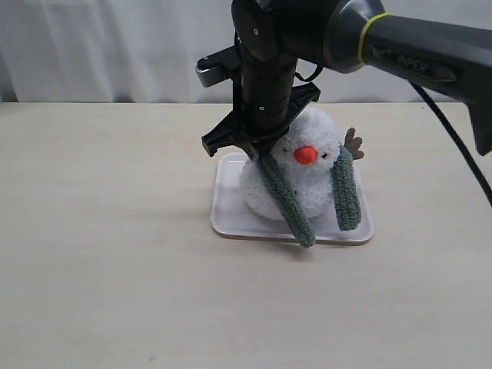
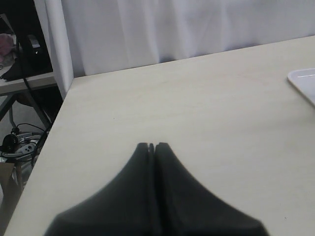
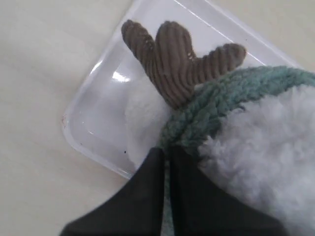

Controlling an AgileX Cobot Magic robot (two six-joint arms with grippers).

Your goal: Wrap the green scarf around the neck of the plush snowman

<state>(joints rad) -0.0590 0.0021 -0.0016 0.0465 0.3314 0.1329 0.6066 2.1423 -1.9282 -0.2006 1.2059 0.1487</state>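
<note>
The plush snowman (image 1: 311,165) stands on a white tray (image 1: 231,219), its orange nose facing the front. The green scarf (image 1: 288,201) lies behind its neck, and both ends hang down its front, the other end (image 1: 346,188) by a brown twig arm (image 1: 354,143). My right gripper (image 1: 255,151) reaches across from the right and is shut on the scarf at the snowman's own right side. In the right wrist view the gripper (image 3: 167,151) pinches the scarf (image 3: 221,96) beside a twig arm (image 3: 172,59) and white fluff (image 3: 266,147). My left gripper (image 2: 151,146) is shut on nothing, over bare table.
The tray (image 3: 98,115) sits mid-table on a pale wooden tabletop. A tray corner (image 2: 305,83) shows in the left wrist view, with the table's edge, a white curtain and cables on a shelf (image 2: 22,140) beyond it.
</note>
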